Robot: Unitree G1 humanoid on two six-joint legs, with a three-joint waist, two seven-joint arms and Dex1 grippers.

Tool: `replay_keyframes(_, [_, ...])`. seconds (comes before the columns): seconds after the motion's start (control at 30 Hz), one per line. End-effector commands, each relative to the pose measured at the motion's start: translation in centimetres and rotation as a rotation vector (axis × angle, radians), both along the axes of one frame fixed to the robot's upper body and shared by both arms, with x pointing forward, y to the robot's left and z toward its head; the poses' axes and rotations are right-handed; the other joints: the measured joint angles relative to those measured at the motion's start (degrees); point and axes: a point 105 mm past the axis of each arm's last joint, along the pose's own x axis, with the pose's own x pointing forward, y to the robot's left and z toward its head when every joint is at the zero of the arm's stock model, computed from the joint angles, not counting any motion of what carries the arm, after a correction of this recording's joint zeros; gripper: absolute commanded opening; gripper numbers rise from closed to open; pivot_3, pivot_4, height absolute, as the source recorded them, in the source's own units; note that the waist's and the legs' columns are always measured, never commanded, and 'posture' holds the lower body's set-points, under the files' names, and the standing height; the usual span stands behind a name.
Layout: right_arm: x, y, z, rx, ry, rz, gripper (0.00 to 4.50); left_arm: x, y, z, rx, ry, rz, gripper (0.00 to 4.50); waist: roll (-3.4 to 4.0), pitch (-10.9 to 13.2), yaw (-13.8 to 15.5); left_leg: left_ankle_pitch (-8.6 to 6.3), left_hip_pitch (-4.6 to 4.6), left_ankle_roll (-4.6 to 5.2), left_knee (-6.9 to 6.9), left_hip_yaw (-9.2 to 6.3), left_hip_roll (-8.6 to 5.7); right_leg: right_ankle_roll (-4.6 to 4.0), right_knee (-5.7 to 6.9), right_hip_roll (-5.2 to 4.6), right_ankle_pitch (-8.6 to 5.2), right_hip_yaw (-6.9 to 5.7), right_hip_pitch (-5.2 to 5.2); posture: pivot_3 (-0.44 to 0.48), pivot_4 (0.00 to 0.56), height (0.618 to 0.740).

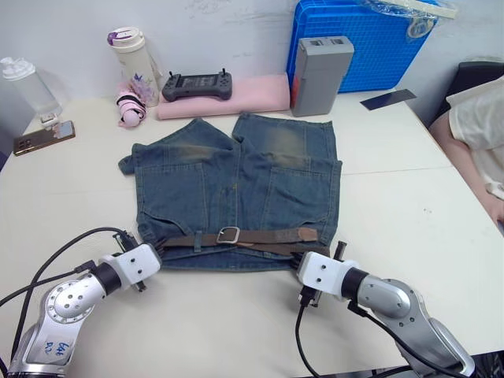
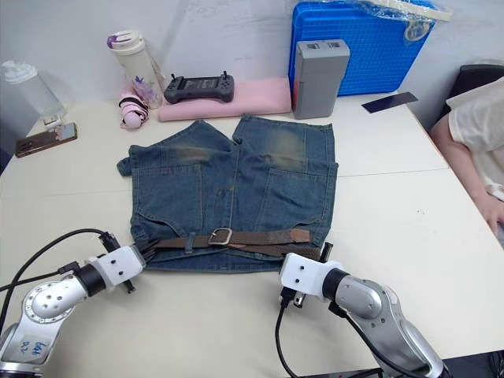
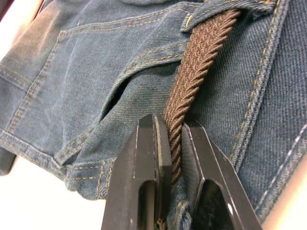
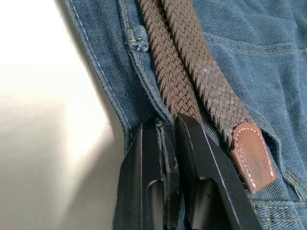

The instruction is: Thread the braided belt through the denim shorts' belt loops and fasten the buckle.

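Faded blue-grey denim shorts flat mid-table, dark brown braided belt along waistband facing near edge; left gripper clamps belt, right gripper pinches waistband

I'm seeing a white table: denim shorts flat mid-table, waistband toward me. Far edge has a pink pad, grey box, blue crate, and a white bottle. Far left corner: clear bottle, phone.
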Motion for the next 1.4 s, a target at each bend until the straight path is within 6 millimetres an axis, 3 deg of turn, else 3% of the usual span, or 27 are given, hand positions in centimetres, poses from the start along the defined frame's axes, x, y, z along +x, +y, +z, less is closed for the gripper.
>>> replay_keyframes(0.03, [1.5, -3.3, 0.2, -0.068, -0.024, -0.152, 0.00, -1.5, 4.5, -3.1, 0.053, 0.141, 0.175, 0.49, 0.03, 0.0, 0.0, 0.00, 0.00, 0.00, 0.00, 0.00, 0.00, 0.00, 0.00, 0.00, 0.00, 0.00, 0.00, 0.000, 0.150, 0.718])
replay_keyframes(0.3, [2.9, -4.4, 0.2, -0.095, -0.049, -0.225, 0.00, -1.4, 3.2, -4.7, 0.065, 0.148, 0.154, 0.49, 0.33, -0.2, 0.1, -0.01, 0.01, 0.01, 0.00, 0.01, -0.02, 0.00, -0.01, -0.02, 0.00, 0.01, 0.02, 0.000, 0.150, 0.718])
replay_keyframes(0.5, [2.2, -3.8, -0.4, -0.088, 0.015, -0.191, 0.00, -1.0, 1.9, -4.7, 0.053, 0.116, 0.108, 0.49, 0.86, -0.6, 0.2, -0.01, 0.02, 0.03, 0.00, 0.01, -0.04, 0.02, -0.03, -0.04, -0.01, 0.01, 0.04, 0.000, 0.150, 0.718])
replay_keyframes(0.6, [2.1, -3.6, -0.3, -0.077, 0.023, -0.175, 1.18, -0.9, 1.2, -4.3, 0.019, 0.097, 0.087, 1.37, 0.86, -0.7, 0.2, -0.01, 0.03, 0.03, 0.00, 0.01, -0.04, 0.03, -0.03, -0.05, -0.01, 0.01, 0.07, 0.000, 0.150, 0.718])
replay_keyframes(0.73, [2.0, -3.3, 0.4, -0.030, 0.059, -0.155, 3.09, -0.9, 0.7, -3.1, -0.026, 0.090, 0.052, 3.10, 0.82, -1.0, 0.2, -0.03, 0.07, 0.05, -0.01, -0.02, -0.03, 0.03, -0.08, -0.04, -0.01, -0.01, 0.11, 0.000, 0.150, 0.718])
replay_keyframes(0.8, [2.1, -3.5, 1.4, -0.006, 0.072, -0.140, 4.12, -1.2, 0.0, -1.6, -0.105, 0.118, -0.002, 3.98, 0.77, -1.1, 0.1, -0.04, 0.07, 0.06, -0.02, -0.01, -0.02, 0.03, -0.08, -0.04, -0.02, -0.01, 0.11, 0.000, 0.150, 0.718])
replay_keyframes(0.83, [2.1, -3.6, 1.7, 0.002, 0.080, -0.133, 4.45, -1.4, -0.3, -1.1, -0.135, 0.132, -0.025, 4.02, 0.76, -1.1, 0.1, -0.04, 0.04, 0.07, -0.02, -0.02, -0.02, 0.03, -0.11, -0.04, -0.02, -0.01, 0.11, 0.000, 0.150, 0.718])
replay_keyframes(0.9, [2.1, -3.6, 2.3, 0.021, 0.093, -0.108, 4.45, -1.8, -0.8, 0.0, -0.220, 0.186, -0.057, 4.02, 0.77, -1.0, 0.1, -0.08, 0.01, 0.13, -0.03, -0.03, -0.02, 0.04, -0.22, -0.04, -0.02, -0.02, 0.11, 0.000, 0.150, 0.718])
replay_keyframes(1.0, [2.3, -3.6, 4.4, 0.110, 0.113, -0.055, 4.45, -2.6, -1.3, 3.6, -0.350, 0.259, -0.137, 4.02, 0.53, -0.6, 0.1, -0.12, -0.10, 0.19, -0.06, -0.08, 0.02, 0.04, -0.41, -0.03, -0.02, -0.06, 0.09, 0.000, 0.150, 0.718])
replay_keyframes(1.13, [2.0, -3.3, 7.2, 0.284, 0.193, 0.035, 4.45, -2.6, -0.5, 7.2, -0.466, 0.303, -0.155, 4.02, 0.41, 0.0, 0.1, -0.12, -0.23, 0.20, -0.05, -0.12, 0.03, 0.04, -0.48, -0.03, 0.00, -0.10, 0.04, 0.000, 0.150, 0.718])
replay_keyframes(1.4, [1.8, -3.7, 11.9, 0.572, 0.222, 0.108, 4.45, -2.5, 0.3, 12.0, -0.644, 0.254, -0.147, 4.02, 0.40, 0.3, 0.0, -0.15, -0.45, 0.24, -0.12, -0.12, 0.08, 0.01, -0.61, 0.00, -0.02, -0.13, -0.14, 0.000, 0.150, 0.718])
